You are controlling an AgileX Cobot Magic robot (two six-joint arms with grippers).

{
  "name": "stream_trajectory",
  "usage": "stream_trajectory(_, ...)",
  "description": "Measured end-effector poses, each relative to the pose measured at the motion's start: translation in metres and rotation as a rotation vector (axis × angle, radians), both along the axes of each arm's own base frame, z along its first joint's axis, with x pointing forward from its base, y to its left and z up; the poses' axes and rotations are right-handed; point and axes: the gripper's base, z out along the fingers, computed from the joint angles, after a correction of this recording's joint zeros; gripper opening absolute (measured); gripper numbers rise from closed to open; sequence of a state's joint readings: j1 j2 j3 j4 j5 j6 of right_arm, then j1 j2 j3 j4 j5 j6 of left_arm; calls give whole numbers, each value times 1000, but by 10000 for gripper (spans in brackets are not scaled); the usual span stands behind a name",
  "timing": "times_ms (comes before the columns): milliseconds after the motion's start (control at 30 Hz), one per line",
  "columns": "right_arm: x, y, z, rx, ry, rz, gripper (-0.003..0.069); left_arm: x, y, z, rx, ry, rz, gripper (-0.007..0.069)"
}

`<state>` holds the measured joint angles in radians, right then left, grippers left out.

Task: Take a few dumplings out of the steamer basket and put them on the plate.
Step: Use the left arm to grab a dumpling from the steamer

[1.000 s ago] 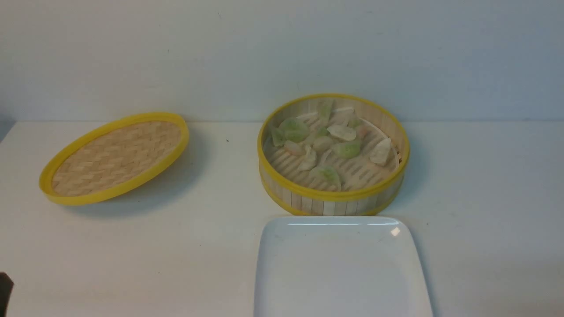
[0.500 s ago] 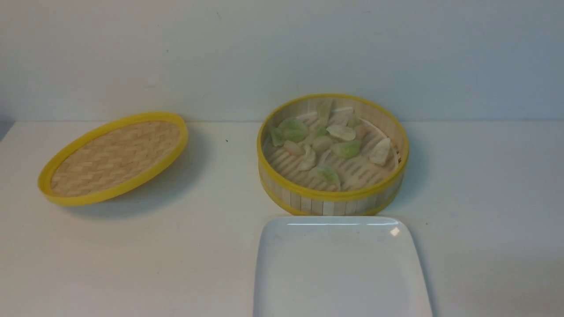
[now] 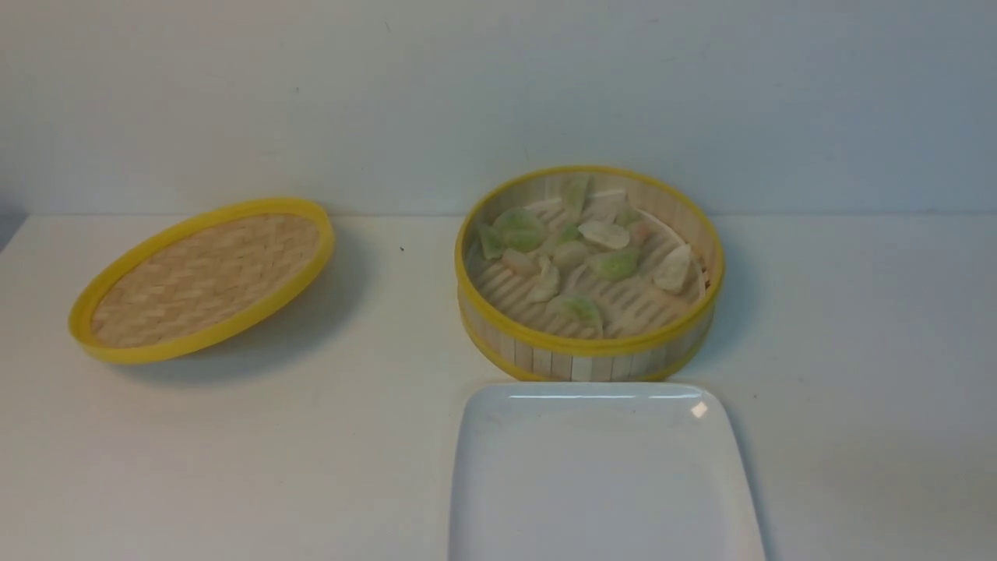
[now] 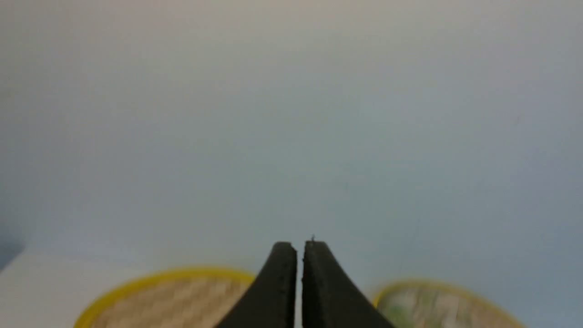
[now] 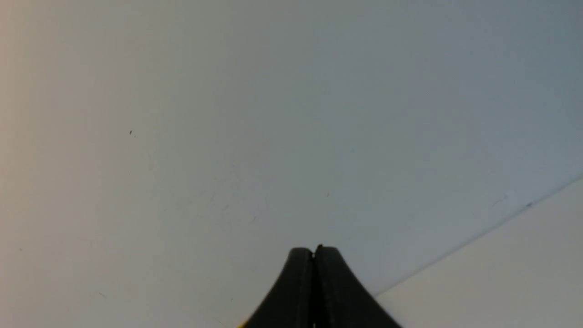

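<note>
L arm's tip, at front view's near L corner 1 s ago, now out of frame. L gripper & R gripper both closed, nothing held. Plate on table, near side. Steamer basket just beyond, w/ dumplings inside. Woven lid tilted, L of basket.

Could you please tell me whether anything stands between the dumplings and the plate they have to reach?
Yes, the near wall of the steamer basket: the dumplings lie inside it and must be lifted over its rim. Nothing else visible stands before the plate.
</note>
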<state>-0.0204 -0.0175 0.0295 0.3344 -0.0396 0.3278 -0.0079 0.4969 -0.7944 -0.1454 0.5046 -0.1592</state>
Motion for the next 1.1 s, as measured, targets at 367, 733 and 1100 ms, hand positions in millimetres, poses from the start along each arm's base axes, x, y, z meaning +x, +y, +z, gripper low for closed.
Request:
stream_trajectory(367, -6, 14, 60, -75, 213, 163, -14, 118, -35, -30, 38, 716, -452, -4)
stream_trajectory(733, 28, 23, 107, -400, 683, 329, -14, 223, -142, -56, 271, 834, -755, -6)
stream_trajectory(1100, 29, 25, 103, -386, 723, 365, -14, 282, -209, -90, 496, 864, -784, -6)
